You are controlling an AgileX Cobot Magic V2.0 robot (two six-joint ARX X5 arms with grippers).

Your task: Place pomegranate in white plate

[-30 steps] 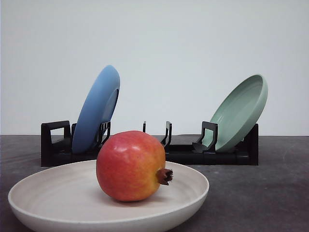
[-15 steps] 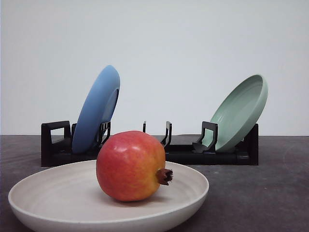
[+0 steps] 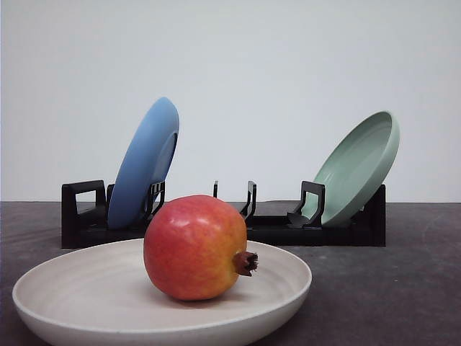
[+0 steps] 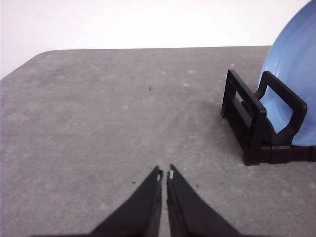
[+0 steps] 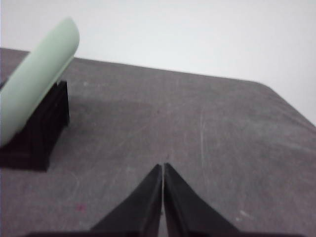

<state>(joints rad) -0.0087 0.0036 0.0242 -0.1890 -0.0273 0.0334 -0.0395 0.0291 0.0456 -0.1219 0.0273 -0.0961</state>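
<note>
Pomegranate (image 3: 195,247), red shading to yellow-orange, lay on its side inside the white plate (image 3: 86,288) at the near edge of the front view, its dark crown pointing to the right. The plate sat flat on the dark grey table (image 3: 389,288), and the fruit rested a little right of the plate's middle, touching the plate's floor and nothing else.

Behind them, from left to right, a black dish rack (image 3: 83,216) ran across the table. A blue plate (image 3: 144,166) stood in the rack's left end, leaning to the right. The middle slots stood between the two plates. A pale green plate (image 3: 360,169) leaned in the right end, tilted to the right with its hollow facing up and left.

In the left wrist view, the left gripper (image 4: 164,174) hung above bare table with its two black fingers pressed almost together, only a thin slit between the tips, gripping nothing. The rack's end and the blue plate (image 4: 294,79) lay beyond it and off to one side, well apart from the fingertips.

In the right wrist view, the right gripper (image 5: 163,167) was likewise closed tip to tip over bare table, empty. The pale green plate (image 5: 34,79) and its end of the rack (image 5: 37,131) sat off to the side, apart from the fingers.
</note>
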